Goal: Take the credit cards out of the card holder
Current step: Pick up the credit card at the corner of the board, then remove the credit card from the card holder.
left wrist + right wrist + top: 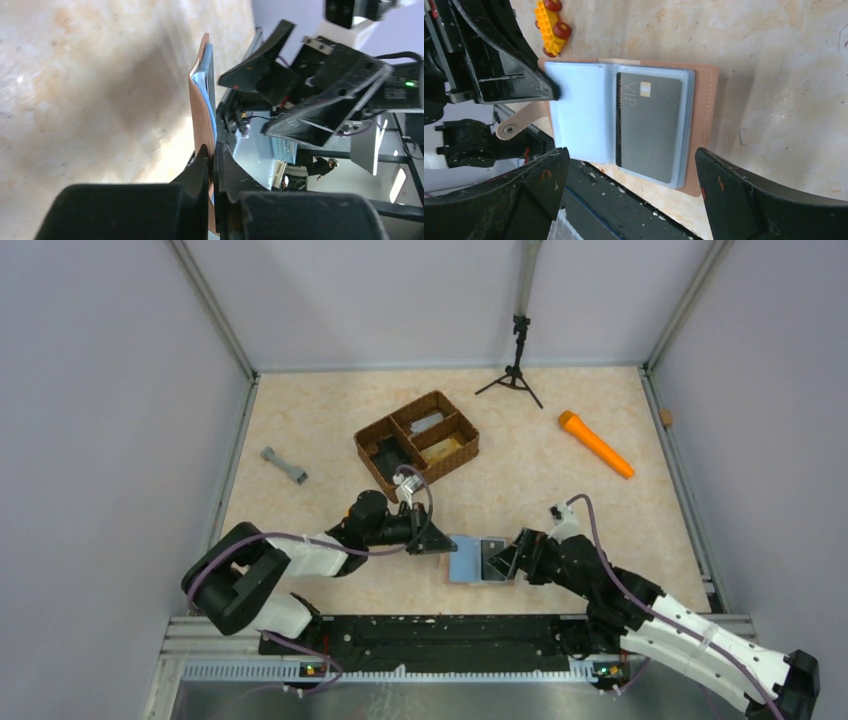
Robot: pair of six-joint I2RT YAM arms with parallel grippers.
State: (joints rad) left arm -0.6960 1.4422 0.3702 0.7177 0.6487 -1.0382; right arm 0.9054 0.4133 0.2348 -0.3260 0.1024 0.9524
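Task barely started, by my read. The card holder [705,130] is held open above the bench [300,420], pale blue pages up, right between my two grippers.

The left gripper [212,155] is pressed together, pinching the tan cover edge on its side of the holder. Looks like it is holding the thing up.

The right gripper [631,152] is spread wide with nothing in it, and it hovers just over the holder's far half. The holder sits straight below it, between the fingers.

Done: holder open and braced.

Not done: a dark grey card [649,125] marked VIP sits in the clear sleeve directly under the right gripper. I see no card lying loose on the bench near either gripper. There are more sleeves stacked under that one, and I cannot tell if they hold cards.

Left to do, as I judge it: get a finger on that card's edge, slide it out of the sleeve, set it aside, and repeat for any others. The sleeve is slick and the card flat, so the pull may drag the holder unless the left pinch holds.
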